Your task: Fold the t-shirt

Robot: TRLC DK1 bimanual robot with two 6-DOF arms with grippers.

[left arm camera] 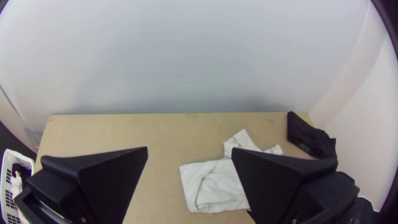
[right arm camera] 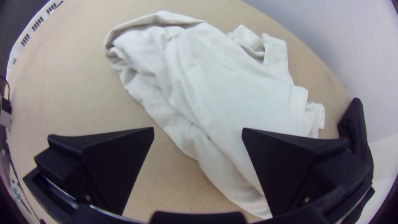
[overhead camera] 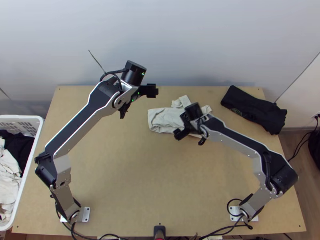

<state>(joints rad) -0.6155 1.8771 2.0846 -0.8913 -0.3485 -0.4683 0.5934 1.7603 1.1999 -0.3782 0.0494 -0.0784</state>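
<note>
Over the worktop (overhead camera: 160, 180), with both grippers' fingers (right arm camera: 290, 166) spread, an off-edge grip on the white t-shirt (right arm camera: 215, 83) could be caused by its rumpled edge.

Shirt (overhead camera: 162, 119), under the right claw (overhead camera: 191, 137): showing plain off-white. Both claws, the left claw (overhead camera: 138, 103) included: wearing black. Folded cloth (overhead camera: 256, 108), right of the right claw: showing black, bearing a green mark (overhead camera: 236, 111). Lights (overhead camera: 143, 73) just above the left claw: glowing green. Table (overhead camera: 132, 176) below both claws: showing light tan. Basket (overhead camera: 39, 120), left of the left claw: showing white, holding black and off-white clothes (overhead camera: 9, 170).
</note>
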